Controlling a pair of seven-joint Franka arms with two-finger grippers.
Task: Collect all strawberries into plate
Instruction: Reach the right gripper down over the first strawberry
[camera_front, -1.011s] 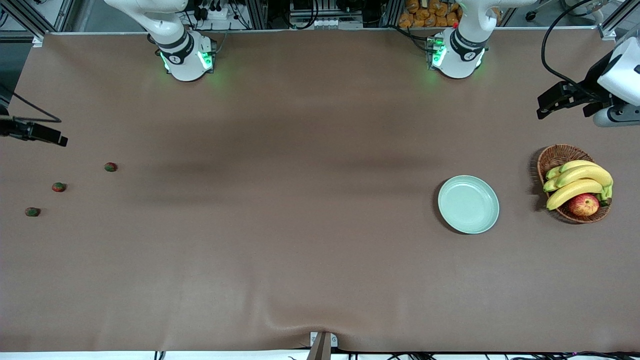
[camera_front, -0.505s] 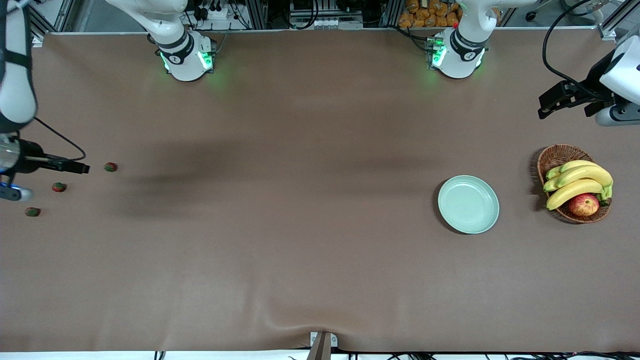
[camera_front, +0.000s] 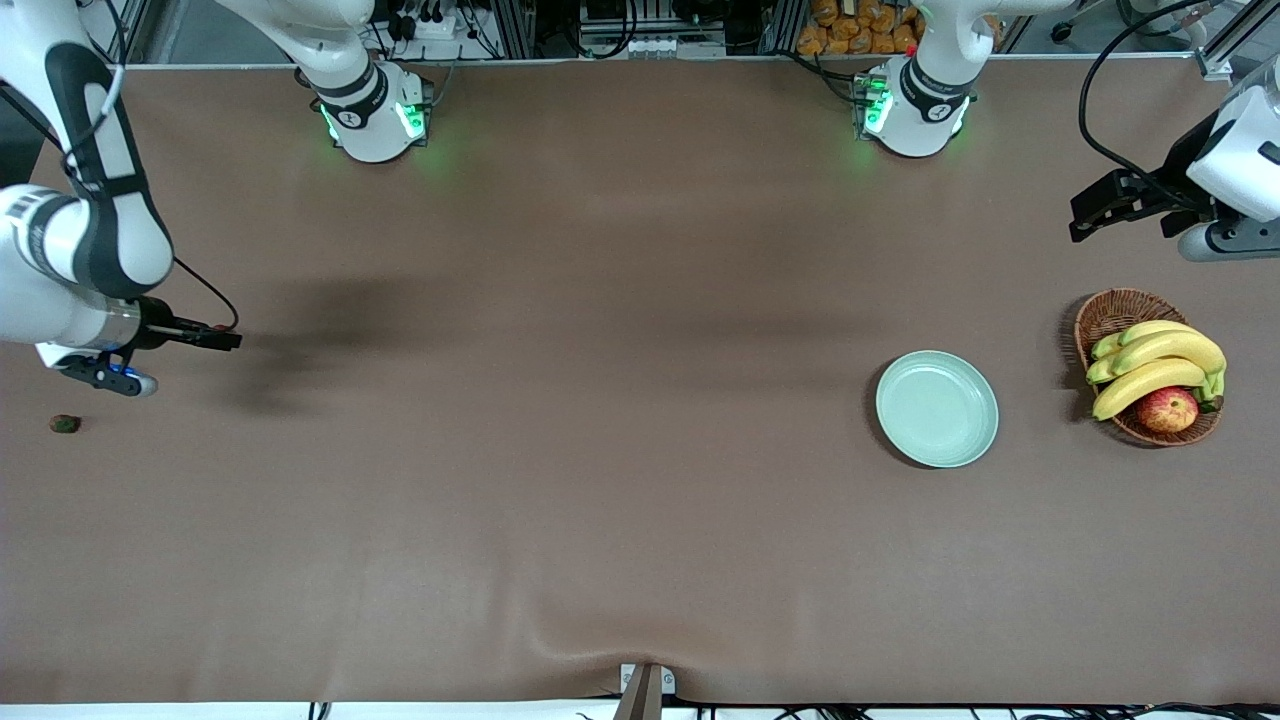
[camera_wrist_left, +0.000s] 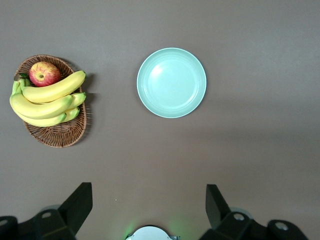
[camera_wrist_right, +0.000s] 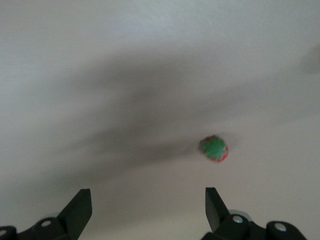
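Brown table (camera_front: 600, 500), right gripper (camera_wrist_right: 145, 210) open above a cap-up strawberry (camera_wrist_right: 214, 149), left gripper (camera_wrist_left: 147, 210) open.

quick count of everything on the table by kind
strawberries: 2 in sight, one in the front view, another in the right wrist view
plate: 1
basket: 1
apple: 1
banana bunch: 1
total: 6

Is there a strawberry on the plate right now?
No, the plate is bare in the left wrist view, and the one strawberry showing in the front view lies on the table at the right arm's end.
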